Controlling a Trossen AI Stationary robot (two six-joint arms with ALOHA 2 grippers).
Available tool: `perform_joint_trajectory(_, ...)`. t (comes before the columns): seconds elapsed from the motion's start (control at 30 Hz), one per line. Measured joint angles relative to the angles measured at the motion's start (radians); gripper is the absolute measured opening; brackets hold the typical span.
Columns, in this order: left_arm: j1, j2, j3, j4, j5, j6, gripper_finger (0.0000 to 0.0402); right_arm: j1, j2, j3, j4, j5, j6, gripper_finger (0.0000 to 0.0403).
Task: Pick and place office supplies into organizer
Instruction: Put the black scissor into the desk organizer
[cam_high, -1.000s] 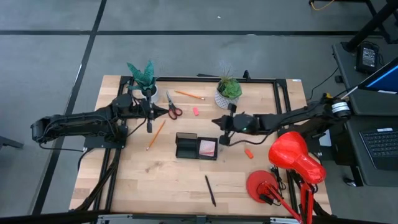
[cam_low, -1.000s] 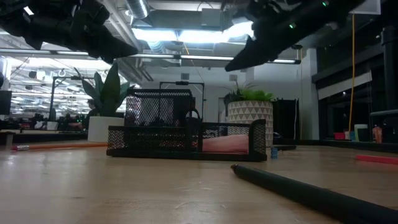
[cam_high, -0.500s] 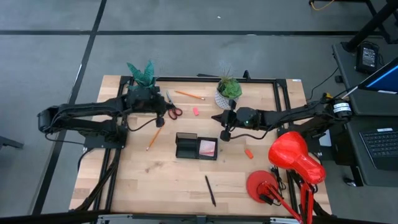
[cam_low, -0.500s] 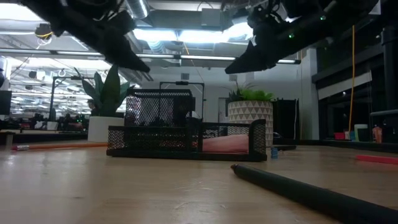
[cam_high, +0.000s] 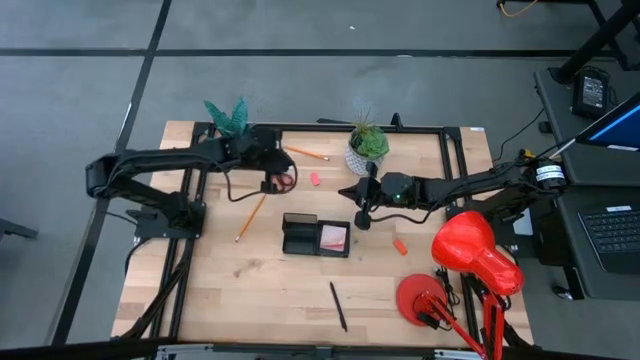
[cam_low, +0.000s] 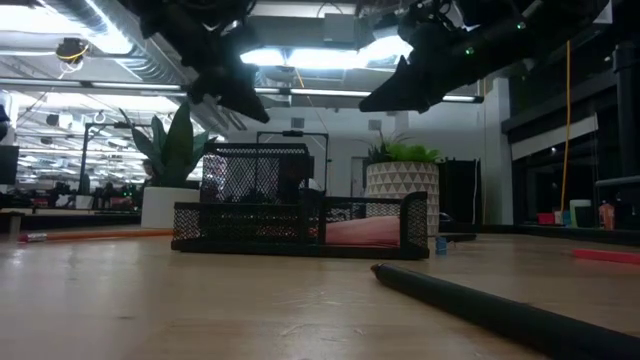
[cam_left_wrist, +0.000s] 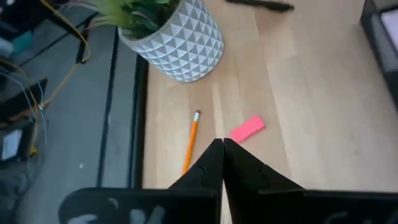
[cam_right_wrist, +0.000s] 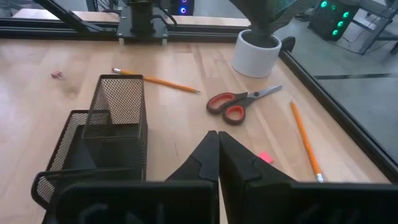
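My left gripper (cam_high: 281, 178) hangs shut in the air over the red-handled scissors (cam_right_wrist: 239, 102), which lie flat near the far-left plant pot (cam_right_wrist: 257, 53). My right gripper (cam_high: 362, 216) hovers shut just beyond the right part of the black mesh organizer (cam_high: 300, 235), above the table. A pink sticky-note block (cam_high: 334, 237) sits in the organizer's right compartment. One orange pencil (cam_high: 250, 215) lies left of the organizer, another (cam_left_wrist: 191, 140) near the far edge. A pink eraser (cam_left_wrist: 247, 129) lies beyond my left fingertips, and an orange eraser (cam_high: 400, 246) lies right of the organizer. A dark pen (cam_high: 338, 305) lies near the front.
Two potted plants stand at the far side, the left one (cam_high: 228, 118) and one in a patterned white pot (cam_high: 366, 150). A red desk lamp (cam_high: 470, 255) fills the near-right corner. Bare wood lies in front of the organizer around the pen.
My left gripper has swung from left of the scissors toward the table's right and now sits over them. It has tipped from pointing right, nearly level, to slanting downward. It stayed shut. My right gripper has barely shifted.
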Motion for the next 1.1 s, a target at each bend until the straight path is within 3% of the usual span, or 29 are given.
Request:
perform_joint_trajectory(0.3,0.053,0.101,0.000,-0.103,-0.013,0.208,0.0002,0.000,0.000,0.000,-0.006,-0.001,-0.059,0.0005)
perform_joint_trajectory(0.47,0.120,0.131,-0.001,-0.124,0.073,0.263,0.0002,-0.005,0.000,0.000,-0.008,-0.002,-0.101,0.0005)
perform_joint_trajectory(0.83,0.188,0.130,0.071,-0.270,0.147,0.276,0.0001,-0.008,0.000,0.000,-0.009,-0.002,-0.093,0.0005)
perform_joint_trajectory(1.1,0.187,0.141,0.075,-0.240,0.133,0.248,0.0002,-0.008,0.000,0.000,-0.009,-0.002,-0.080,0.0005)
